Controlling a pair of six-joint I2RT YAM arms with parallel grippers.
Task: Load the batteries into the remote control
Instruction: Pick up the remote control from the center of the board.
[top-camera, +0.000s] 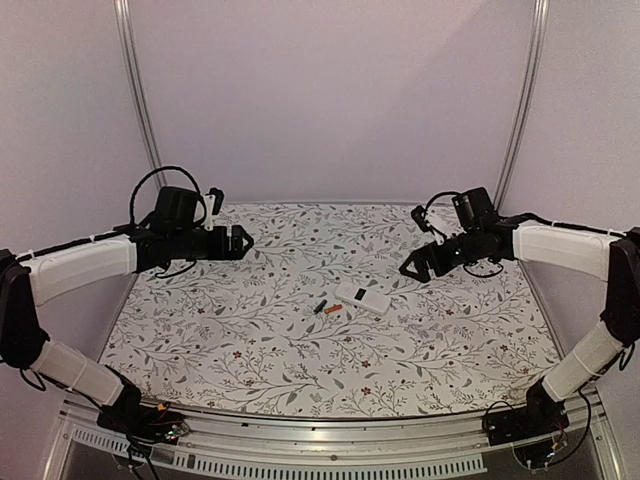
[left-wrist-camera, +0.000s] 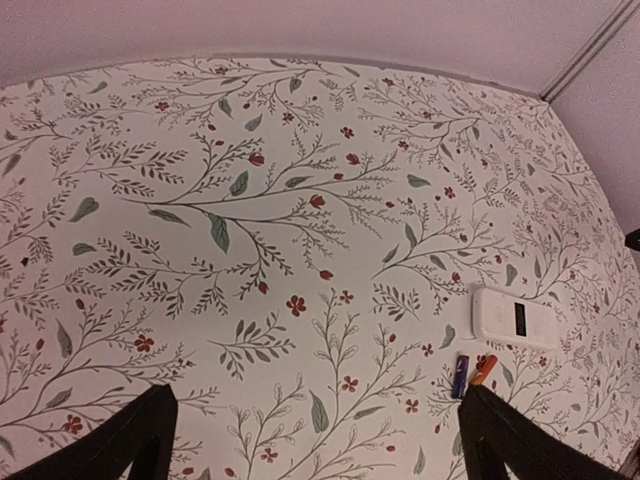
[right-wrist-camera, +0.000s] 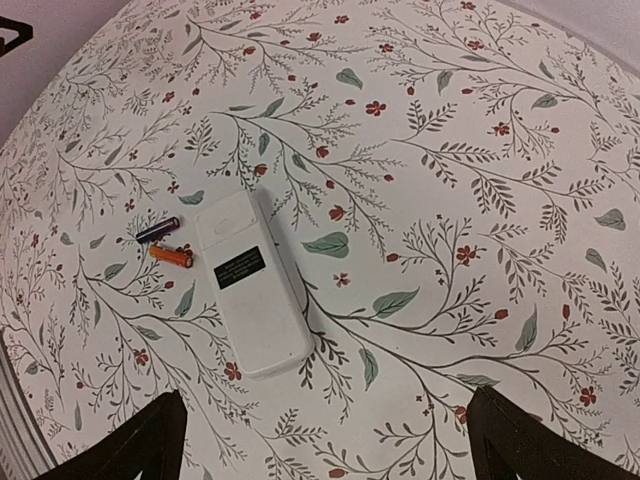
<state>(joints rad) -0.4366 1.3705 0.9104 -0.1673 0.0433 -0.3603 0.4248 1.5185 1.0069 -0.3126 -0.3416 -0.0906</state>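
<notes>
Both arms hang empty with jaws spread wide: your left gripper (top-camera: 243, 241) at the left of the overhead view, your right gripper (top-camera: 412, 268) at the right. I'd lead with the right one, which looks nearer. Come down across the orange battery (top-camera: 333, 310) squarely (it will probably roll if nudged), staying clear of the black battery (top-camera: 320, 305) just beside it. The remote control (top-camera: 362, 298) lies mid-frame, right of both: white, oblong, with a small dark rectangle on its upward face.

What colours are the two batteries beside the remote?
Upper battery dark purplish, lower battery orange; clearest in the right wrist view.
</notes>
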